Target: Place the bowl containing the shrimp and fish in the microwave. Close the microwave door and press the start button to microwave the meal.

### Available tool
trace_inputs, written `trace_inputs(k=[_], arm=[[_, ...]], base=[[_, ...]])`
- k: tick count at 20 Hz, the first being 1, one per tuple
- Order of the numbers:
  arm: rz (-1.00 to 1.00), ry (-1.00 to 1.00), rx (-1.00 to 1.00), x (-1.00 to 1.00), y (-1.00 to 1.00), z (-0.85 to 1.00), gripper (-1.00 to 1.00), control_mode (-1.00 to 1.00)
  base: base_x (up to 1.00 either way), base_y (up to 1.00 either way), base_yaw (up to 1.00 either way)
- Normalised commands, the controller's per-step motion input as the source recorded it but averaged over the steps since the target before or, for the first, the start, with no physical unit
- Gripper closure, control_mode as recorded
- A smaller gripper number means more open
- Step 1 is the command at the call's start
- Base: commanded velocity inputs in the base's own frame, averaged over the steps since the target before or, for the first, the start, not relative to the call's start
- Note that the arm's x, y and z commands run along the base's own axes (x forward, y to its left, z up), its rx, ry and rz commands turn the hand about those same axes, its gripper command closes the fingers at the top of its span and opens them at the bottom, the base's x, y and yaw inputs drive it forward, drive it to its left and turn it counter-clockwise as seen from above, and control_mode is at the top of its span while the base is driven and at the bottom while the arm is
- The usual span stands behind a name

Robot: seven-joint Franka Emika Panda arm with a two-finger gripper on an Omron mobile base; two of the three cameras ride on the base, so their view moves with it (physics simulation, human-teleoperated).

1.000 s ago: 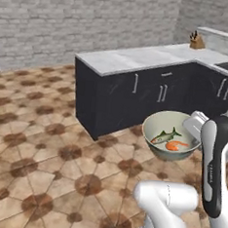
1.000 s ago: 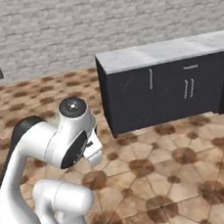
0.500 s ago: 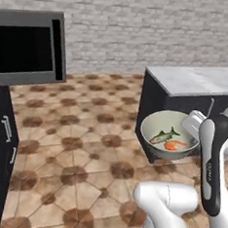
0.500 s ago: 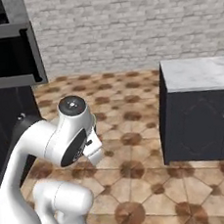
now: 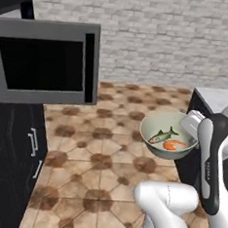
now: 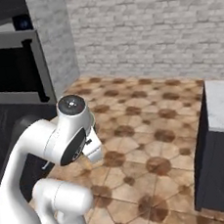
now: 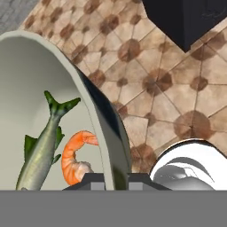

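Hand view shows tool [image 7: 116,178] pinching bowl [image 7: 95,111] rim — left base view, microwave door [image 5: 45,61] open.

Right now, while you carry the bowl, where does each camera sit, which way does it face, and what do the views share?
Left base view: behind the arm's left, facing the open microwave door; the arm rises lower right, holding the bowl.
Right base view: behind the arm's right, facing the brick wall and tiled floor; the white arm fills the lower left.
Hand view: on the hand, looking along the gripper clamped on the bowl's rim, over fish and shrimp.
Both base views share the microwave door.
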Motion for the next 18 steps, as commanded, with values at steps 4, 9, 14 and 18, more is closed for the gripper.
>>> trace_inputs(k=[4,9,14,18], arm=[[0.00,0.00,0.00,0.00,0.00,0.00,1.00,1.00],[0.00,0.00,0.00,0.00,0.00,0.00,1.00,1.00],[0.00,0.00,0.00,0.00,0.00,0.00,1.00,1.00],[0.00,0.00,0.00,0.00,0.00,0.00,1.00,1.00]], base=[[1.00,-0.38,0.37],[1.00,-0.60,0.32],[1.00,-0.57,0.33],[1.00,-0.36,0.40]])
